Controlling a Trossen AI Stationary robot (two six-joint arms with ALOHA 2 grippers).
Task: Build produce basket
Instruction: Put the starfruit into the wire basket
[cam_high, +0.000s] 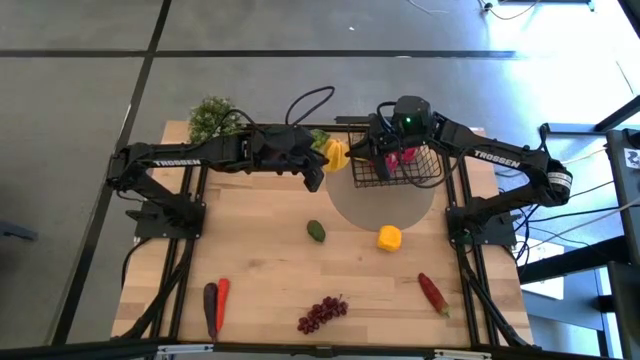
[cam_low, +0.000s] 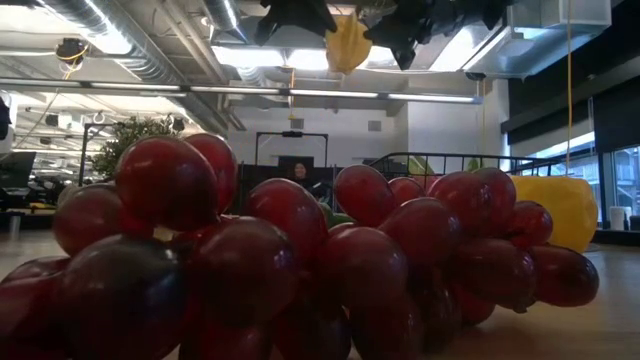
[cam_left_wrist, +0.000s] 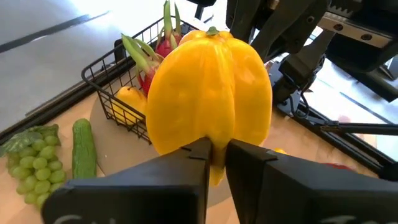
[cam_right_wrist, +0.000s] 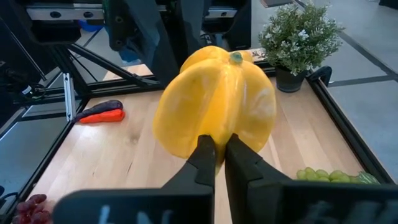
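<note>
2 arms meet above the table, left gripper (cam_left_wrist: 211, 152) and right gripper (cam_right_wrist: 219, 152) both pinching the star fruit (cam_left_wrist: 211, 87).

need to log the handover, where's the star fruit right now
In the high view the star fruit is off the table at the far edge, just left of the basket, pinched by both the left gripper and the right gripper.

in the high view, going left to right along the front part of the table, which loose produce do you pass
eggplant → carrot → purple grapes → yellow pepper → chili. The avocado is left out, since it lies over the grapes' span.
</note>
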